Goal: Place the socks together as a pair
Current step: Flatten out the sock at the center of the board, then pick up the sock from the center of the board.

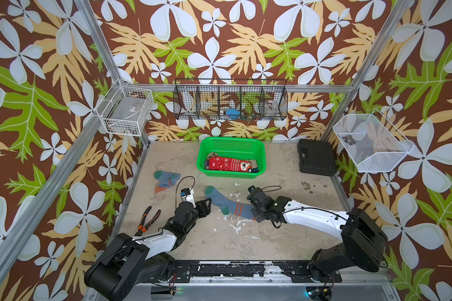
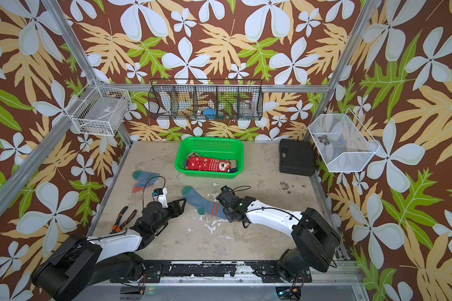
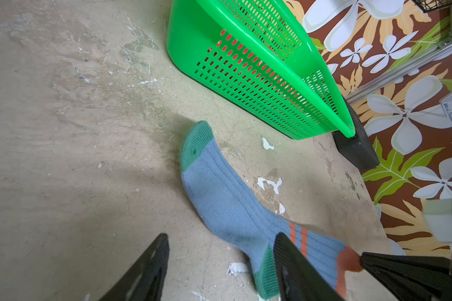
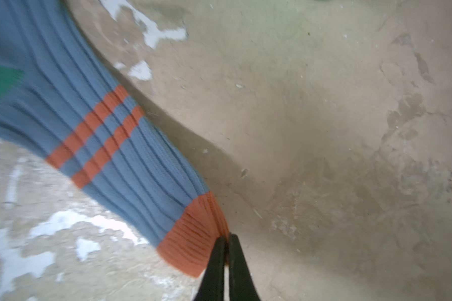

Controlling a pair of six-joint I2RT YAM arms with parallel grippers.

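Both wrist views show the right gripper [image 4: 226, 238] pinched on the orange cuff of the blue sock [image 4: 115, 146]; in both top views the arm hides that grip. The left wrist view shows the left gripper [image 3: 221, 235] empty, jaws apart, just beside that sock on the table [image 1: 245, 242]. A top view adds its mate [image 1: 166, 179] crumpled near the left edge, pliers [image 1: 148, 221], a basket [image 1: 231, 142] holding a red sock [image 1: 227, 164], and a case [image 1: 316, 157].

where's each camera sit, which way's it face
Both top views: high over the front edge, looking down at the beige tabletop; left arm, right arm show.
Left wrist: on the left arm, looking past the open left gripper at the blue-grey green-toed sock and green plastic basket.
Right wrist: on the right arm, looking along the right gripper, shut on the sock's orange cuff.
All share that sock.
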